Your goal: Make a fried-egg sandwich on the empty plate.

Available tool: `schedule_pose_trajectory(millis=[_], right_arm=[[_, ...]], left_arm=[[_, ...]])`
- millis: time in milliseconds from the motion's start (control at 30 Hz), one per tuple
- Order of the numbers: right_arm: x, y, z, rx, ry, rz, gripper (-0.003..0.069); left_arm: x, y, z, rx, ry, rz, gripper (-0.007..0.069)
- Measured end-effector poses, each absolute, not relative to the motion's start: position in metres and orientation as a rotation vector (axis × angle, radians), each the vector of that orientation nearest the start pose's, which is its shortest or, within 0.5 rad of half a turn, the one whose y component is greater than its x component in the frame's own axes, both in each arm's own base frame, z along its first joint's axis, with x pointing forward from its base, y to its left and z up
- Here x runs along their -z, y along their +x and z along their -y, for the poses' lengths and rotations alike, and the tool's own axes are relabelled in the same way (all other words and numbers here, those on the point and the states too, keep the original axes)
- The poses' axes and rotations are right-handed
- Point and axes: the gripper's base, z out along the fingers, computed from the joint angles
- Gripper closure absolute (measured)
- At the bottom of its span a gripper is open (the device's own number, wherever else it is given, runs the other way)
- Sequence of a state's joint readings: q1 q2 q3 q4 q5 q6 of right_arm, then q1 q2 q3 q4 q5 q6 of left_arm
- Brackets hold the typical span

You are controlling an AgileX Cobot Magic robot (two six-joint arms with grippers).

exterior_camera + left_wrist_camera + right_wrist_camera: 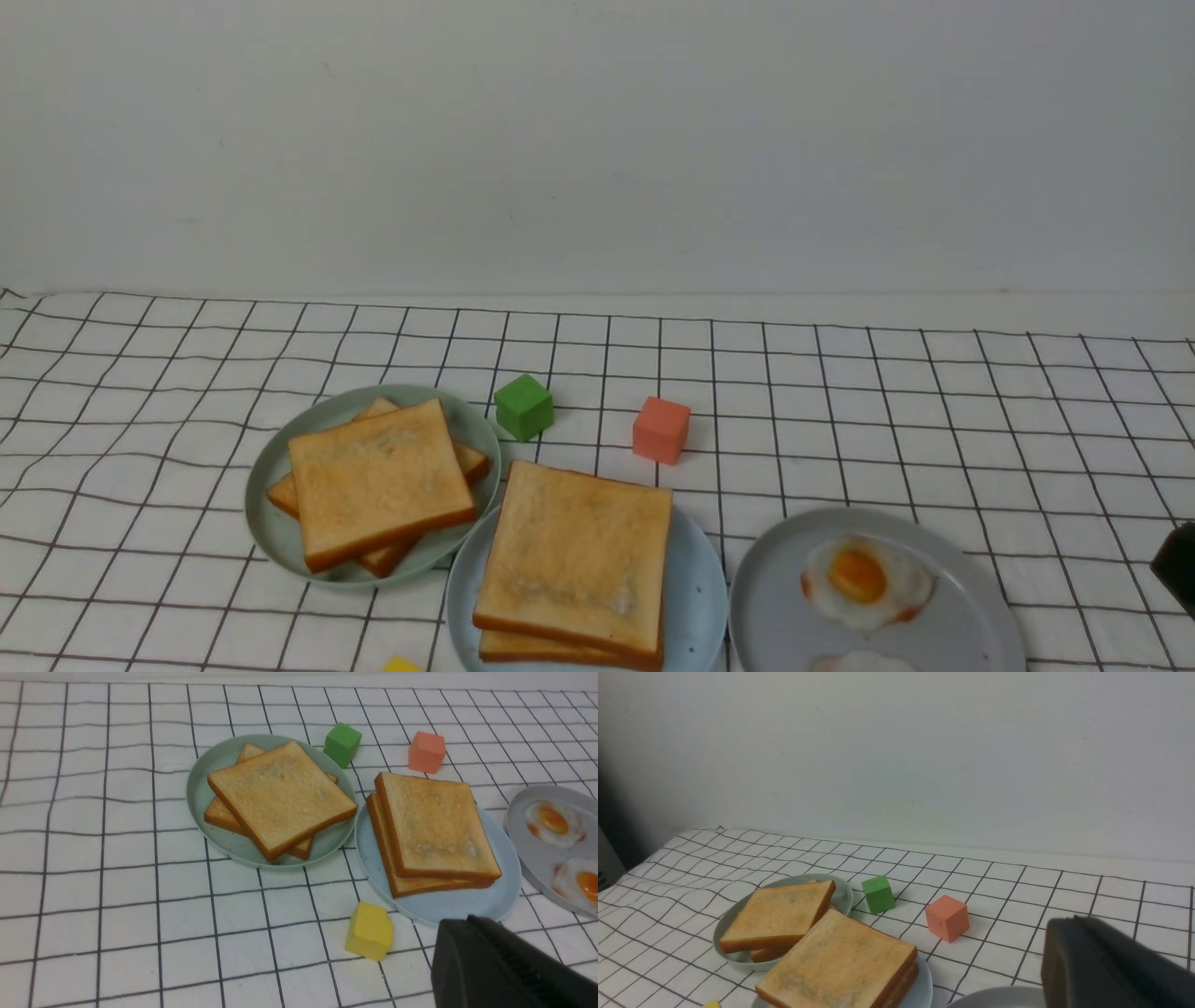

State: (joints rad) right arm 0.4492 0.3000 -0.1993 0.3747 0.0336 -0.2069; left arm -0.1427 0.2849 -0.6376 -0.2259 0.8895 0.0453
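Nearest, dark left gripper pressed together, empty, beside yellow cube. Right gripper low at grey plate; spread cannot be told. Beyond, fried-egg sandwich stacked on pale blue plate, between sage-green plate and grey one.

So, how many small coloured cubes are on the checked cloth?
3: a green cube behind the sage-green plate, a salmon-pink cube to its right, and a yellow cube at the near edge, before the pale blue plate. Others may lie outside view.
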Motion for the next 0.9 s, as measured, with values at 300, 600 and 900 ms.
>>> schedule_pose_trajectory(millis=[300, 600, 900], right_arm=[[-0.258, 0.075, -0.037, -0.485, -0.239, -1.619, 0.0624], [-0.258, 0.075, -0.037, -0.485, -0.239, -1.619, 0.0614], [-0.258, 0.075, -0.037, -0.485, -0.239, -1.619, 0.0598]], left_arm=[[-0.293, 0.045, 0.008, 0.185, 0.032, -1.789, 0.0638], [-0.188, 0.050, -0.001, 0.181, -0.177, -1.857, 0.0637], [-0.168, 0.052, 0.001, 0.172, -0.106, -1.905, 0.0634]])
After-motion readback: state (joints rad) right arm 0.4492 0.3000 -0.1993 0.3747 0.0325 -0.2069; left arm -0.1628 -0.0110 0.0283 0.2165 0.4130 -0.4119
